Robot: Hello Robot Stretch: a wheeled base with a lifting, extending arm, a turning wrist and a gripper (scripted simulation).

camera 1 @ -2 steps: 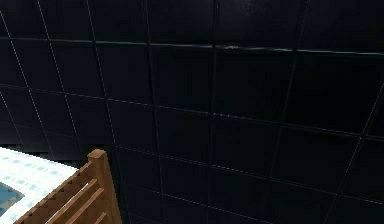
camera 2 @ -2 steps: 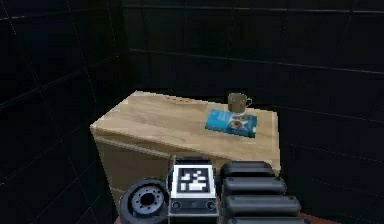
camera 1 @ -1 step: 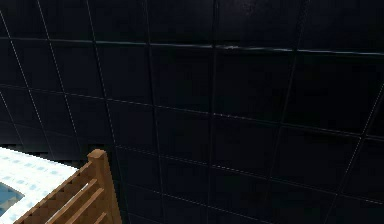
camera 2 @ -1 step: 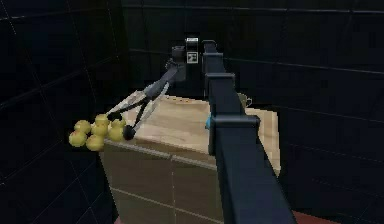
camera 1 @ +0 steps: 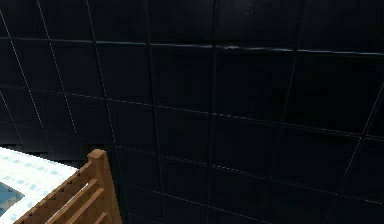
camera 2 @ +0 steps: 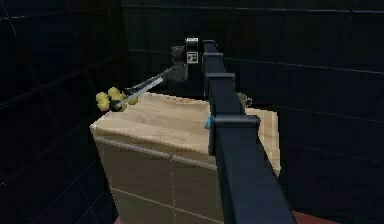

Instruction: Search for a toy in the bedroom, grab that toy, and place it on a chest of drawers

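Observation:
In the arm side view the dark arm [camera 2: 235,140] rises from the bottom edge over a light wooden chest of drawers [camera 2: 150,170]. At its far end, the gripper [camera 2: 124,92] reaches left and down toward the chest's back left corner. A small olive-yellow lumpy thing [camera 2: 101,100], made of a few round blobs, sits at the fingers' ends by that corner. Its shape is too small to name as a toy. I cannot tell whether the gripper holds it or whether it rests on the chest top.
Dark tiled walls surround the robot. A bed corner [camera 1: 85,195] with a light wooden frame and white-and-blue bedding [camera 1: 25,175] sits at the forward view's lower left. The chest stands against the dark wall [camera 2: 300,60].

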